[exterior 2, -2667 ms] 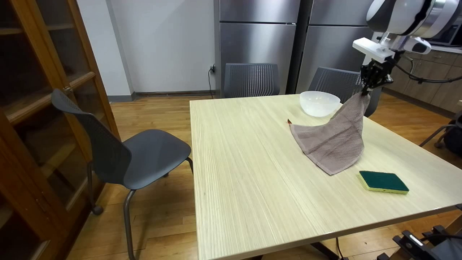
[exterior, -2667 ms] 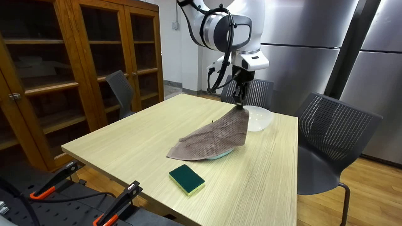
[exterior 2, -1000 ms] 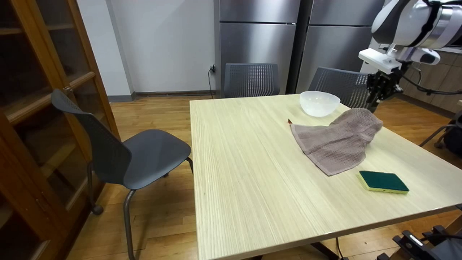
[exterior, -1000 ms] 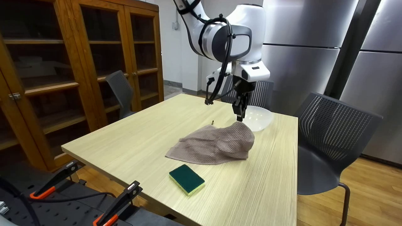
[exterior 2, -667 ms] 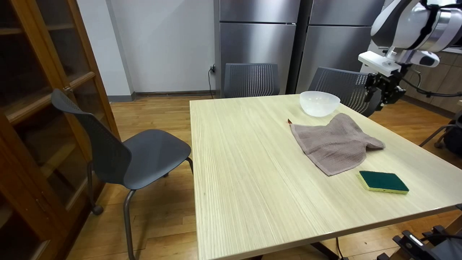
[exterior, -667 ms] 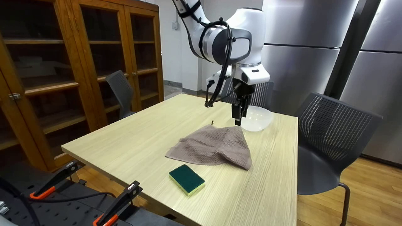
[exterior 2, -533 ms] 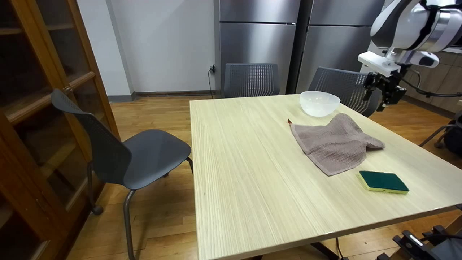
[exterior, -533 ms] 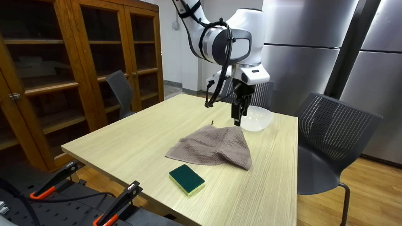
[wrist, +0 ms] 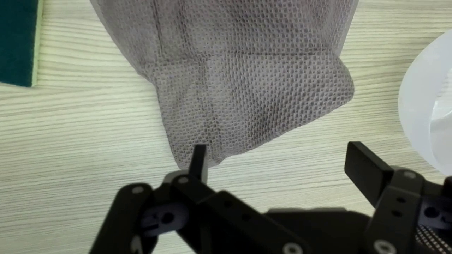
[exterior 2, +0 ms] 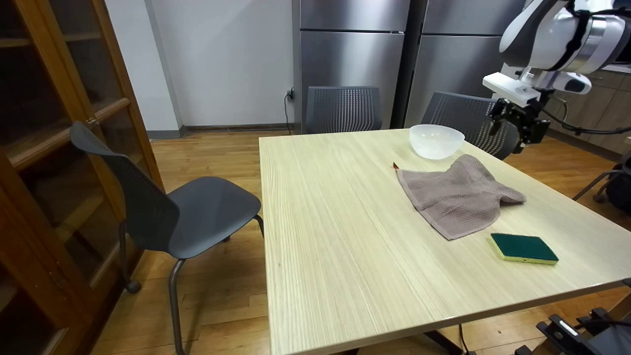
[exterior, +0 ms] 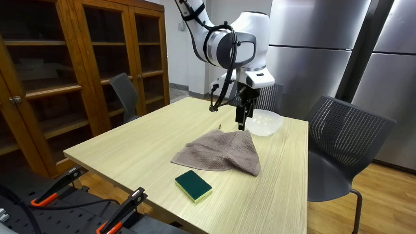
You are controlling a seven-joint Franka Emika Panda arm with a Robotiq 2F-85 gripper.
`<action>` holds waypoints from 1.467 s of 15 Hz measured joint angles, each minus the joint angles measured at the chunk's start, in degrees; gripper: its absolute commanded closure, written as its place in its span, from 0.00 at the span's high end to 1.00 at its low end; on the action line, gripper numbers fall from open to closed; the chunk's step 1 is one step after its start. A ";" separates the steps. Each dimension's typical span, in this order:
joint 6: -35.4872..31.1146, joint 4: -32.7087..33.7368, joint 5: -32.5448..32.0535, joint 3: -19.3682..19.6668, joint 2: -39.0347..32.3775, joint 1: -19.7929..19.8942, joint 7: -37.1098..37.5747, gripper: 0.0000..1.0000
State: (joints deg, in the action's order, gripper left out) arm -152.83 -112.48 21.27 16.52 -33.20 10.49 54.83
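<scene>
While the black Robotiq gripper [wrist: 276, 155] hangs above the pale wood-grain table [exterior 2: 325, 236], its fingers [wrist: 367, 173] spread wide apart, a taupe waffle-weave towel [wrist: 247, 81] lies rumpled just below; in the wrist view one corner of it shows behind a fingertip; it sits between a translucent white bowl [exterior 2: 436, 141] and a green-and-yellow scouring sponge [exterior 2: 525, 248]; a small reddish tip [exterior 2: 395, 166] peeks out beside it.

Towel [wrist: 247, 88] – rough, textured cloth; bowl [exterior 2: 437, 143] – smooth plastic.
</scene>
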 measured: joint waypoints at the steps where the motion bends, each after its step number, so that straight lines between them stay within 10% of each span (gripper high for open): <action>1: -0.13 0.00 0.00 -0.18 0.00 -0.10 0.00 1.00; 22: -18.05 -15.15 6.48 -5.60 4.62 0.32 -5.25 1.00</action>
State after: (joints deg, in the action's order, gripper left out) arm -170.87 -127.63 27.75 10.92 -28.58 10.81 49.57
